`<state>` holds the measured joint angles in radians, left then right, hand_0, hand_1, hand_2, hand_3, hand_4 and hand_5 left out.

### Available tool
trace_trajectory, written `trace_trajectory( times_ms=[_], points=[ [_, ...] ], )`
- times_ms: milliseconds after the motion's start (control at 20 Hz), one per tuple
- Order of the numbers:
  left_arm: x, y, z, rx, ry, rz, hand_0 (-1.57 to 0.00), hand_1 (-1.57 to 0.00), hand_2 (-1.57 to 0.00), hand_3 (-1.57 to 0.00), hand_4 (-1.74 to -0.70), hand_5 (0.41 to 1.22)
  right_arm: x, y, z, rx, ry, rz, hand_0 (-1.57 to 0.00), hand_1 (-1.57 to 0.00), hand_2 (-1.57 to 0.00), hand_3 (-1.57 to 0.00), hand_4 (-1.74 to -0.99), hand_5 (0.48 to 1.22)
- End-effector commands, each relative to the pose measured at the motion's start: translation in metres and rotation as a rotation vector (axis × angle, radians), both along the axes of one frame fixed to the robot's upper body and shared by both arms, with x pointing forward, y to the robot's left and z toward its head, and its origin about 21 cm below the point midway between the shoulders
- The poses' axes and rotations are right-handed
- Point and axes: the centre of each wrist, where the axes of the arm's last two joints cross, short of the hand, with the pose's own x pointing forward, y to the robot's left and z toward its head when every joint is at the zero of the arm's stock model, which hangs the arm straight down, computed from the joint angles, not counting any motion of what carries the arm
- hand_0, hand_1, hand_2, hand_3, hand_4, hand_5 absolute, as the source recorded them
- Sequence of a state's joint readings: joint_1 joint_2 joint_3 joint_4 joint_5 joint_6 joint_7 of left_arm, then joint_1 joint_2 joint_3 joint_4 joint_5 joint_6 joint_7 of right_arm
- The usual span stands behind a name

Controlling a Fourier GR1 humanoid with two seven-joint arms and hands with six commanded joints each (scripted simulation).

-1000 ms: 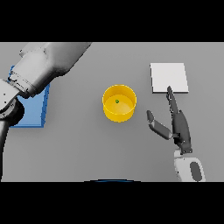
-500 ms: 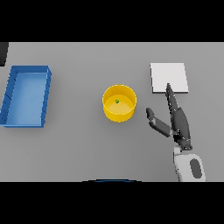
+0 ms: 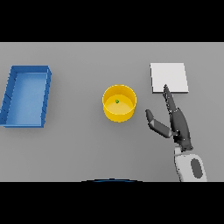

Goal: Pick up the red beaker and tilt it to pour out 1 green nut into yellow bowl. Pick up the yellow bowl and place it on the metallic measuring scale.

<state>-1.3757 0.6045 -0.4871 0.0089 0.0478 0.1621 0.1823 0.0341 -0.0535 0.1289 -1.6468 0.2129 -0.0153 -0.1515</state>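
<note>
- Since a green nut (image 3: 117,101) already lies inside the yellow bowl (image 3: 119,113), I judge the pour done and the lift next.
- Right hand (image 3: 176,124) hangs just right of it, fingers straight, thumb spread toward it, holding nothing.
- Measuring scale (image 3: 169,77) waits beyond the fingertips.
- Blue tray (image 3: 26,96) sits well left; left hand unseen.

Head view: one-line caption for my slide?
Right hand open beside yellow bowl holding green nut; scale beyond.

A single head view looks steeply down on the grey worktop (image 3: 78,148) from the robot's side, taking in only part of its width from moderate height.
</note>
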Motion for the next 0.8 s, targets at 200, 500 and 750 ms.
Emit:
trace_trajectory(
  times_ms=[200, 500, 750],
  points=[
    [-0.012, 0.015, -0.050, -0.158, 0.016, 0.079, -1.57, -1.57, -1.57, -1.37, -1.74, 1.221, -0.002, -0.005, 0.000, -0.030, -0.009, -0.005, 0.00, 0.00, 0.00, 0.00, -1.199, 0.707],
    [-0.030, 0.019, -0.104, -0.255, 0.026, 0.133, -1.57, -1.57, -1.57, -1.39, -1.74, 1.221, -0.003, -0.002, 0.000, -0.031, -0.010, -0.008, 0.00, 0.00, 0.00, 0.00, -1.201, 0.693],
    [-0.062, 0.009, -0.132, -0.303, 0.103, 0.147, -1.57, -1.57, -1.57, -1.37, -1.74, 1.008, 0.000, 0.000, -0.002, -0.022, -0.005, -0.011, 0.00, 0.00, 0.00, 0.00, -1.169, 0.680]
  ],
)
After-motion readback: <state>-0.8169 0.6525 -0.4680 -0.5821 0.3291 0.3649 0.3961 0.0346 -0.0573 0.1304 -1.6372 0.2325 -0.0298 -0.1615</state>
